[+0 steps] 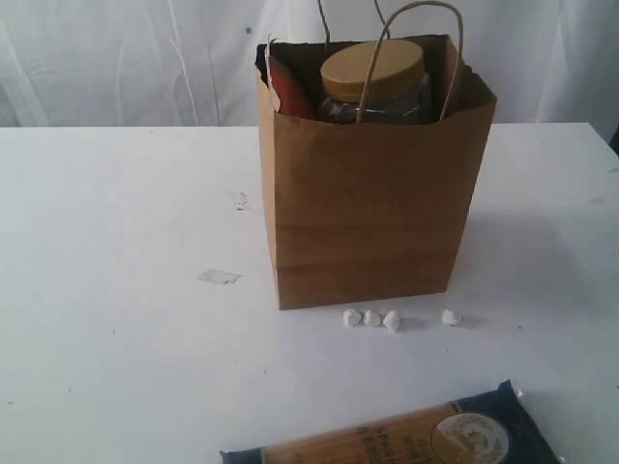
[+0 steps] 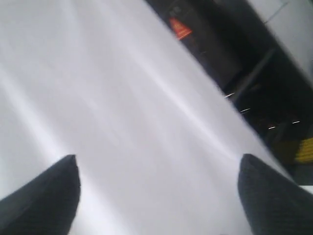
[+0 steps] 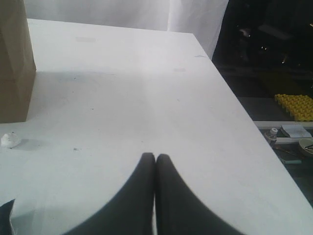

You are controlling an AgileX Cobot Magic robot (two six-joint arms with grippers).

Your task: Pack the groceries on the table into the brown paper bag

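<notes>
Long dark-blue-and-tan packet is the one grocery you can see not yet packed. In the exterior view it lies flat on the table at the near edge of the frame, well apart from the brown paper bag and partly cut off. The bag stands upright, with the clear jar with tan lid filling much of its mouth and an orange-brown pouch tucked beside the jar. Four white pebble-like bits sit just in front of the bag. Neither arm shows here.

Expect the packet to be light, fairly stiff along its length and slick in its film wrapper. Because it lies flat, you will likely do best pinching across its narrow width near the middle, then tipping it on end for the slim gap beside the jar. Mind the loop handles over the opening. The bag looks light enough to shift if nudged.

In the left wrist view, which is blurred, the left gripper is spread wide with nothing between its fingertips, only white curtain beyond. A dark room lies past the curtain's edge.

In the right wrist view the right gripper is pressed closed on nothing, low over the table. The bag's corner, one pebble and a dark sliver, probably the packet, lie to one side. The surface is smooth, with few marks. Its edge drops to clutter, including something yellow.
</notes>
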